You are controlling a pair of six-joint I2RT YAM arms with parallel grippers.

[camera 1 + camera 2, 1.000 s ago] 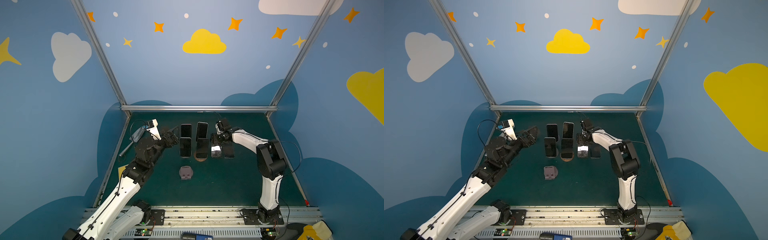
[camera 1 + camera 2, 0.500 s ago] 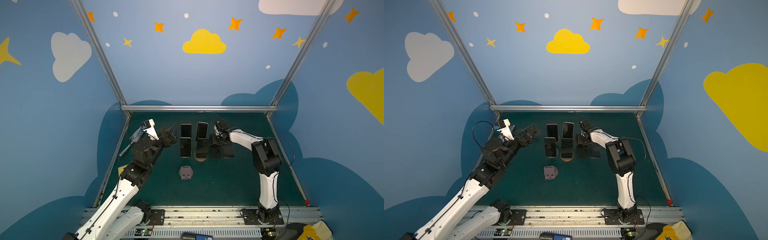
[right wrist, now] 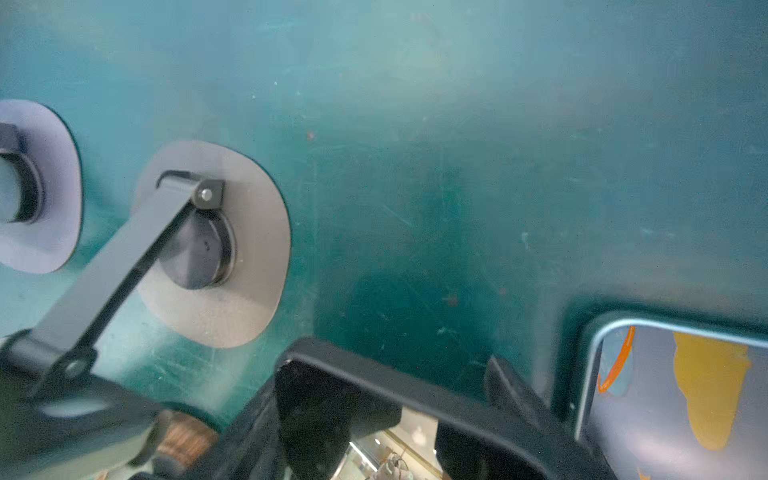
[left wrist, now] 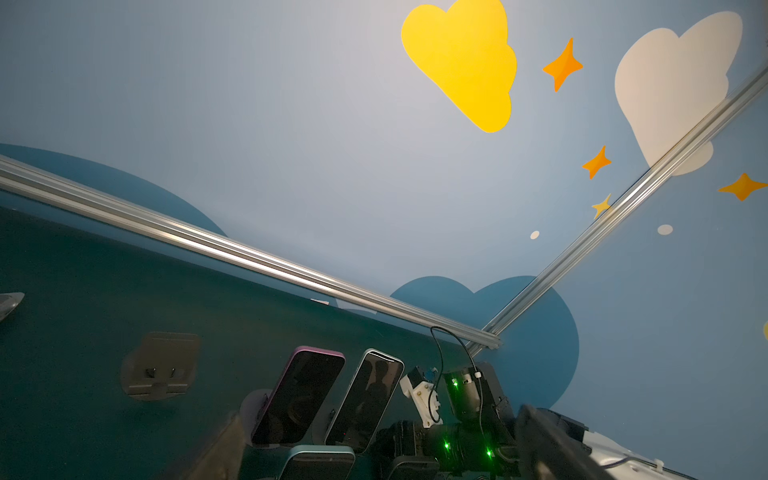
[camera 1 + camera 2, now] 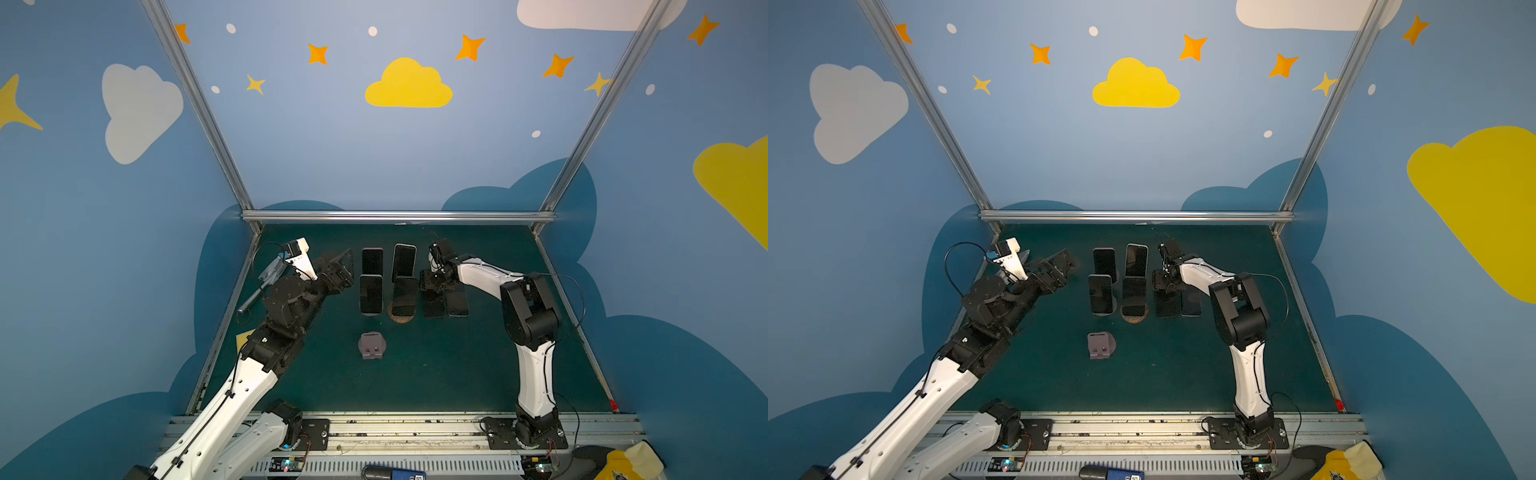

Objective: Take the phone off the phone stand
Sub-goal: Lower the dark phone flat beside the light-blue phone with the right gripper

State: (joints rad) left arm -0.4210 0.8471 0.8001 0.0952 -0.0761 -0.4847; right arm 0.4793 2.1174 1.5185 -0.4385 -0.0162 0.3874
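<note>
Far left phone (image 5: pixel 372 261): propped on its stand (image 4: pixel 254 405) mid-counter (image 5: pixel 457 365), long axis upright, tilted back, one of four so standing. Just left of it, left claw (image 5: pixel 348 269), spread wide, empty, pointing rightward; the nearer arm. Right claw (image 5: pixel 433 291) low over a dark phone (image 5: pixel 434 309) lying flat right of the stands, jaws narrow around its far end; actual grip impossible to tell.

Right end effector (image 5: pixel 1163 286) at dark phone (image 5: pixel 1167 307); left end effector (image 5: pixel 1064 262) spread, beside propped phones (image 5: pixel 1100 293).

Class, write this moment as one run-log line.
left claw open, hovering beside phones | right claw astride flat phone, grip unclear | four upright phones on stands
</note>
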